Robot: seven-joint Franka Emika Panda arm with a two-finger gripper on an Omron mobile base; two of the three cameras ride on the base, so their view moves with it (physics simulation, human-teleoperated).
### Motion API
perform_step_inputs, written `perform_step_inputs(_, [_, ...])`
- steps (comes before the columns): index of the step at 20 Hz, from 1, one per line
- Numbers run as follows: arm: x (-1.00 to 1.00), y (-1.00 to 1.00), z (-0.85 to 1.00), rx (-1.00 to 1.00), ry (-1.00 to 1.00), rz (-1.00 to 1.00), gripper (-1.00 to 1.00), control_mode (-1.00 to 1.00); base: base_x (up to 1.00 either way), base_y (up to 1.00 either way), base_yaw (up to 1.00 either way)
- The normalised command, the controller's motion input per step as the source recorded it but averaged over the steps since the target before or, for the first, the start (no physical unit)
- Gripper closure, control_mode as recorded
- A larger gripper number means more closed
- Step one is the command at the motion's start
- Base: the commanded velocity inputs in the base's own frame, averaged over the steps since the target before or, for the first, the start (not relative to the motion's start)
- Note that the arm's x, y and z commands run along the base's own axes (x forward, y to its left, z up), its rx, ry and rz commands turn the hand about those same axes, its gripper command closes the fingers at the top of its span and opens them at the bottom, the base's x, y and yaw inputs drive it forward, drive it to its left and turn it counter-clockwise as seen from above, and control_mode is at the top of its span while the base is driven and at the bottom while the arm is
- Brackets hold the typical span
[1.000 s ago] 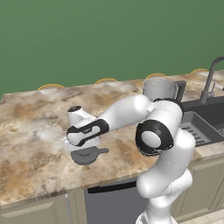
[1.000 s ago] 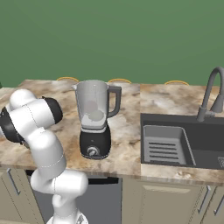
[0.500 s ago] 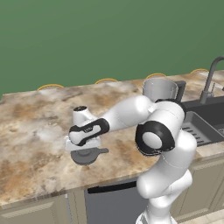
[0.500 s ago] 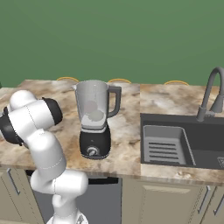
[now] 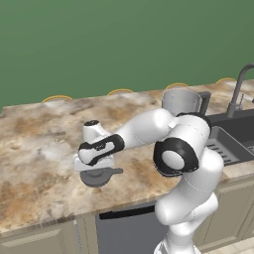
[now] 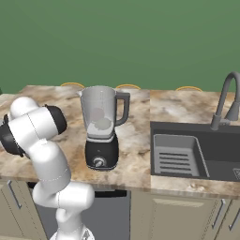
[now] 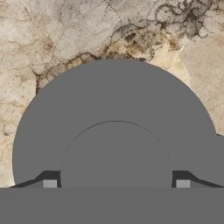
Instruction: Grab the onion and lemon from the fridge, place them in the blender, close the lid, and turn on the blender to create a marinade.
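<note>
One lid [image 7: 114, 131], dark grey, round, lying flat on the counter [image 5: 39, 149] directly under the gripper [image 7: 116, 183]. Raised knob [image 7: 116, 153] at the disc's centre, sitting between the two finger tips; short side tab pointing away to the gripper's right in the left base view. Jaws standing wide, one to each side of the knob, gripping it. Likely light, stiff and smooth: little weight to fight, but a slick surface, so a pinch on the flat rim would probably slip. Best hold, by the look of it, on the central knob, squeezed square across its sides. No brand, label or writing readable on lid, gripper or counter.

Farther off, well apart from the gripper and behind the arm's elbow, the blender [image 6: 101, 126], jar mouth open, with two pale rounded shapes inside, too faint to tell onion from lemon. Beyond that, the sink [image 6: 187, 154] with its curved tap [image 6: 225, 101].
</note>
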Motion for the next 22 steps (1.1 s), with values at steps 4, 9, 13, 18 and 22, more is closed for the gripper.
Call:
perform_step_inputs(4, [0.00,0.00,0.20,0.00,-0.05,0.00,1.00,-1.00,0.00,0.00,0.00])
perform_step_inputs(9, [0.00,0.00,0.61,0.00,-0.10,0.00,1.00,-1.00,0.00,0.00,0.00])
perform_step_inputs(13, [-0.02,0.00,0.87,0.00,-0.13,-0.01,1.00,-1.00,0.00,0.00,0.00])
perform_step_inputs(18, [-0.06,-0.07,1.00,0.00,-0.17,-0.02,1.00,-1.00,0.00,0.00,0.00])
perform_step_inputs(22, [0.00,-0.13,1.00,0.00,-0.18,0.00,1.00,-1.00,0.00,0.00,0.00])
